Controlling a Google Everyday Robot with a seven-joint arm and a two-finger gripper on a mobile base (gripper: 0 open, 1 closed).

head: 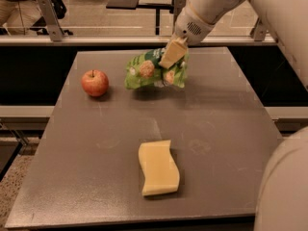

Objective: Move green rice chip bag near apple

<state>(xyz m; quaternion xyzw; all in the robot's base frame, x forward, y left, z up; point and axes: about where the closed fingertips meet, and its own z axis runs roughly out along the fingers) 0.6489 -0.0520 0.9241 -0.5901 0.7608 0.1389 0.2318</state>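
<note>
One gripper [171, 56], over the far tabletop [216, 129], pinched the green rice chip bag [151, 72] in its fingers [175, 50]. Lowering it gently beside the apple [95, 83] seemed wise.

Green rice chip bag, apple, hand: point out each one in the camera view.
green rice chip bag [147, 72], camera view, its crinkled front, left of centre.
apple [95, 83], camera view, middle of its red skin.
hand [172, 53], camera view, fingertips clamped on the bag's upper right edge.

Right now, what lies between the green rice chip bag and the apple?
Only bare table, seen in the camera view. The gripper holds the green rice chip bag by its upper edge.
</note>
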